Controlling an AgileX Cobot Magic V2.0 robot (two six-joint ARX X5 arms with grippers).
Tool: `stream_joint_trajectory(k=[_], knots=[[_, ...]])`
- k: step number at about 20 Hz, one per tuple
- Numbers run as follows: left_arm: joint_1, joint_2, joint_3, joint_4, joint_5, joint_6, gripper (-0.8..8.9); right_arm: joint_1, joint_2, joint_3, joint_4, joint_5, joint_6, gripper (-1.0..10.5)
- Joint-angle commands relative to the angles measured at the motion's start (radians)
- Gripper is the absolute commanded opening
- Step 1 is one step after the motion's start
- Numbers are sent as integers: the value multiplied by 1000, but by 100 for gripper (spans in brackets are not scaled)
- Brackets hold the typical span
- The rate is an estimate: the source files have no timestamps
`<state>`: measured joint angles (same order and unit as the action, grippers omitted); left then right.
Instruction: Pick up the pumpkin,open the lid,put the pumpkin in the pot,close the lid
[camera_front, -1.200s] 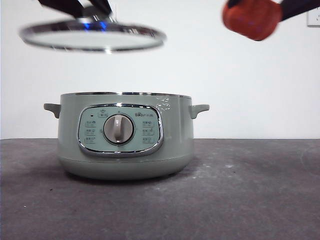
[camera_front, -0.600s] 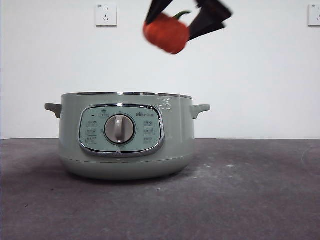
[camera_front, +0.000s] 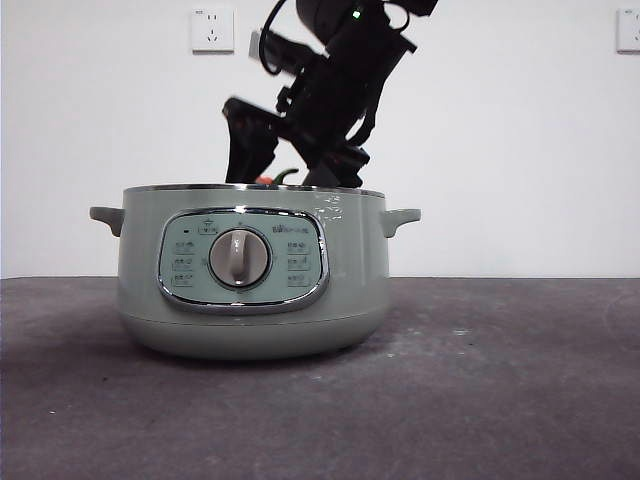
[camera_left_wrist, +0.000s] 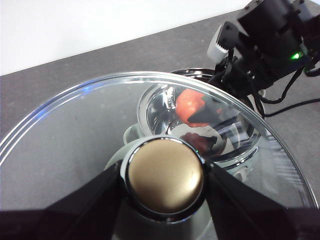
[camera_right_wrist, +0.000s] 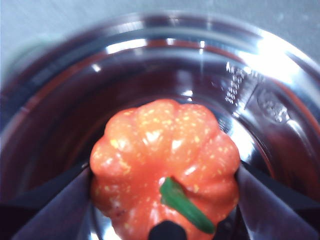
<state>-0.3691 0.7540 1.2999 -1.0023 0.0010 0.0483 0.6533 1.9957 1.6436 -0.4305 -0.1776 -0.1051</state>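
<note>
Bench (camera_front: 500, 400): dark grey, carries only the pot.

Pot (camera_front: 250, 270): sits on the bench, dial facing the front camera, mouth uncovered. Shiny inner bowl visible in both wrist views.

Lid (camera_left_wrist: 65, 130): off the pot, held in the air to one side of it and above; the pot's open bowl shows through the glass in the left wrist view. Out of the front view. Lid-off step judged done.

Right gripper (camera_front: 290, 165): reaches down from above into the pot's mouth, fingers clamped on either side of the pumpkin.

Left gripper (camera_left_wrist: 162, 175): fingers closed on the lid's knob (camera_left_wrist: 165, 175), one each side.

Pumpkin (camera_right_wrist: 165, 155): picked up, now inside the pot's rim, held over the bowl's floor. In the front view only a sliver of orange and the green stem (camera_front: 284, 178) peep above the rim. Cannot tell if it touches the bottom.

Progress, as judged: pickup and lid opening complete; placing nearly complete but not released. Left: let go of the pumpkin, clear the right arm, set the lid back on the pot.
</note>
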Motion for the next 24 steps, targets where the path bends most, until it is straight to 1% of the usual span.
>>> stream_joint_trajectory(k=[1, 3, 4, 10, 11, 12, 13, 14, 15, 19, 21, 23, 24], knots=[[2, -11, 16, 46, 1, -4, -8, 13, 32, 1, 6, 5, -45, -13], [2, -11, 16, 46, 2, -4, -8, 23, 46, 1, 4, 10, -51, -13], [2, -11, 16, 46, 4, -3, -8, 29, 53, 1, 3, 28, -55, -12], [2, -11, 16, 34, 6, -2, -8, 32, 87, 1, -27, 28, -50, -6], [2, -11, 16, 34, 6, 0, -8, 35, 87, 1, -26, 27, -50, 72], [2, -11, 16, 33, 6, 1, -8, 36, 87, 1, -27, 27, -49, 250], [2, -11, 16, 34, 6, 1, -8, 36, 86, 1, -27, 27, -44, 464], [2, -11, 16, 36, 7, 4, -8, 36, 86, 1, -27, 27, -24, 642], [2, -11, 16, 36, 6, 4, -8, 38, 86, 1, -27, 27, -24, 660], [2, -4, 16, 44, 13, 5, -8, 41, 39, 2, -28, 34, -19, 660], [2, 15, 16, 61, 55, 5, -8, 41, -34, 2, -47, 97, -19, 660], [2, 62, 16, 105, 66, 12, -8, 32, -154, 2, -105, 191, -18, 660], [2, 99, 16, 140, 108, 26, -8, 24, -228, 2, -145, 238, -16, 659]])
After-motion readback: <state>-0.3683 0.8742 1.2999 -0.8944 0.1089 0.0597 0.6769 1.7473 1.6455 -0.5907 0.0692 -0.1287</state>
